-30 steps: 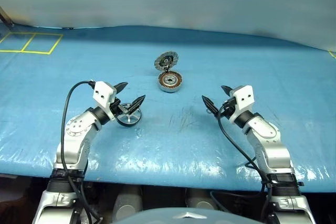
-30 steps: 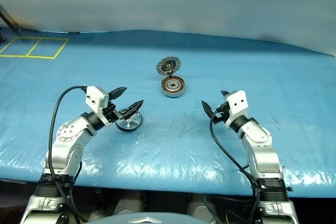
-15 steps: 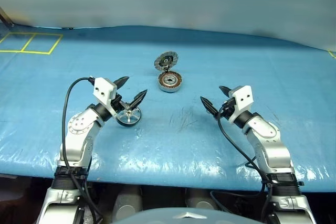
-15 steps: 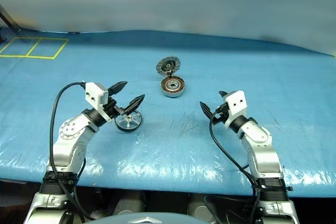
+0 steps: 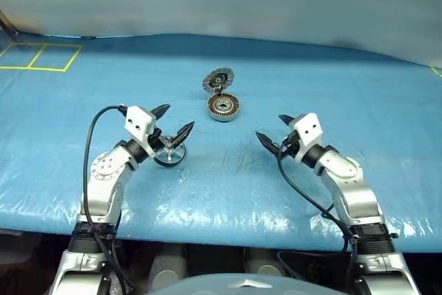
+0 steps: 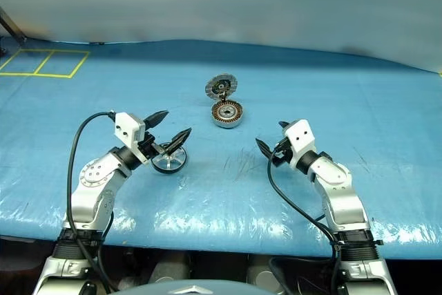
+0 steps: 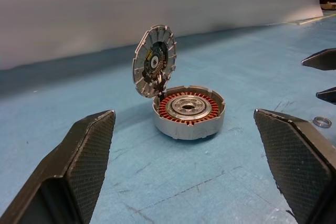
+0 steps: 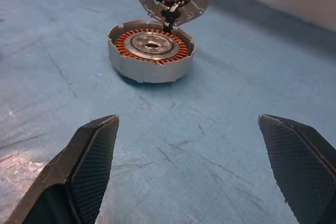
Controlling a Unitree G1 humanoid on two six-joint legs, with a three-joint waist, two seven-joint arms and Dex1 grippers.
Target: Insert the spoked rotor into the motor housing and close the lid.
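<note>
The motor housing (image 5: 223,107) sits mid-table, copper windings showing around a pale centre. Its lid (image 5: 219,79) stands upright at the far rim, dark striped inside facing me. The spoked rotor (image 5: 169,154) lies flat on the blue sheet, to the left of the housing and nearer to me. My left gripper (image 5: 177,119) hovers open just above the rotor, one finger crossing over it, and holds nothing. My right gripper (image 5: 271,128) is open and empty, to the right of the housing and nearer, pointing toward it. Both wrist views look at the housing (image 7: 189,111) (image 8: 151,51) between wide-spread fingers.
A wrinkled blue sheet (image 5: 331,81) covers the table. Yellow tape squares (image 5: 38,56) mark its far left corner. A small metal ring (image 7: 321,121) lies on the sheet near my right gripper's tips. A grey wall runs behind. The table's front edge is close below my arms.
My right gripper has turned and swung slightly left, toward the housing. The left gripper, rotor, housing and lid have stayed put.
</note>
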